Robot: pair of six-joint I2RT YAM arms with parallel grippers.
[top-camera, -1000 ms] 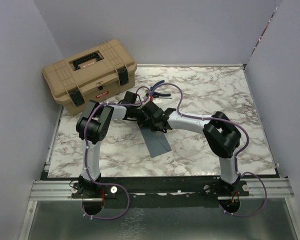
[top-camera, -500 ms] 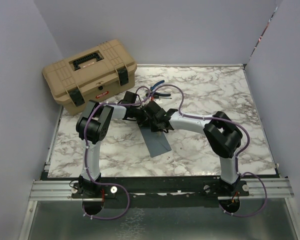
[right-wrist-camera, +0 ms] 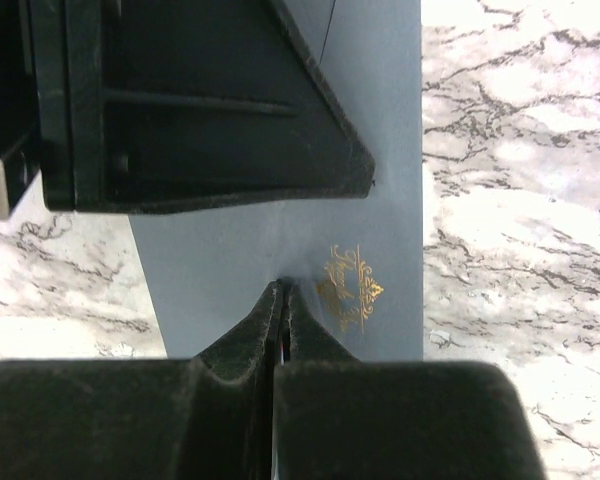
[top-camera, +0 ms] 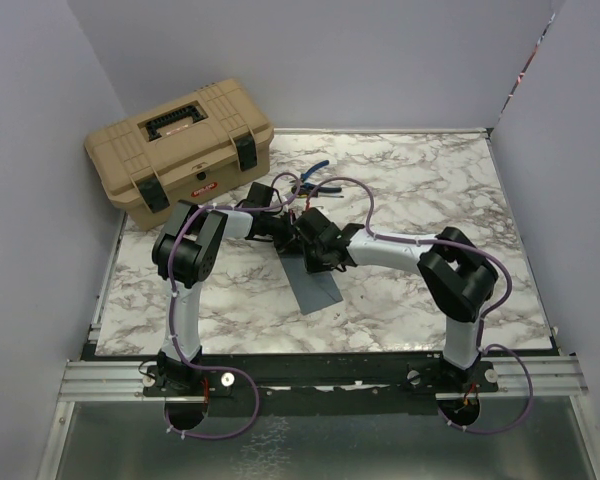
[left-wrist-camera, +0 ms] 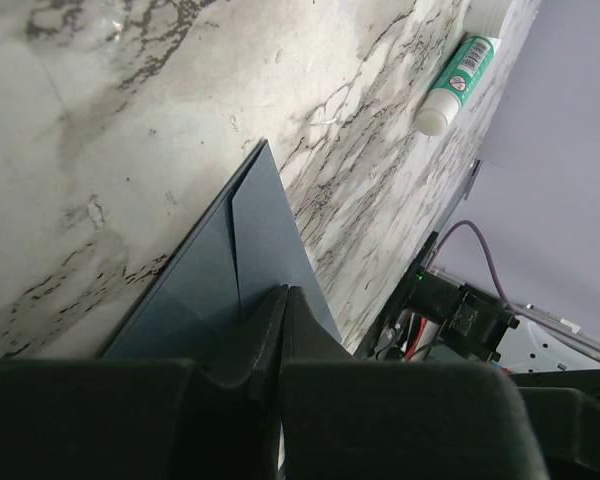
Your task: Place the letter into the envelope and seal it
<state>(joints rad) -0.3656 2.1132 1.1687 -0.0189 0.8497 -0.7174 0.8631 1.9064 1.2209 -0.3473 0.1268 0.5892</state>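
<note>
The blue-grey envelope (top-camera: 316, 286) lies flat on the marble table (top-camera: 420, 200), with both grippers on its far end. My left gripper (top-camera: 292, 234) is shut, its tips resting on the envelope (left-wrist-camera: 265, 235) beside a fold line. My right gripper (top-camera: 322, 260) is shut, its tips pressing a dimple into the envelope (right-wrist-camera: 220, 260) next to a gold emblem (right-wrist-camera: 348, 286). The left gripper's dark body (right-wrist-camera: 200, 100) fills the top of the right wrist view. The cream-tan letter is not in view.
A tan toolbox (top-camera: 180, 150) stands at the back left. Blue-handled pliers (top-camera: 315, 176) lie behind the grippers. A green-and-white glue stick (left-wrist-camera: 458, 82) lies near the table edge in the left wrist view. Walls enclose the table on three sides.
My right arm's elbow has swung out to the right and its gripper has slid slightly nearer along the envelope. The left arm and the envelope have stayed put.
</note>
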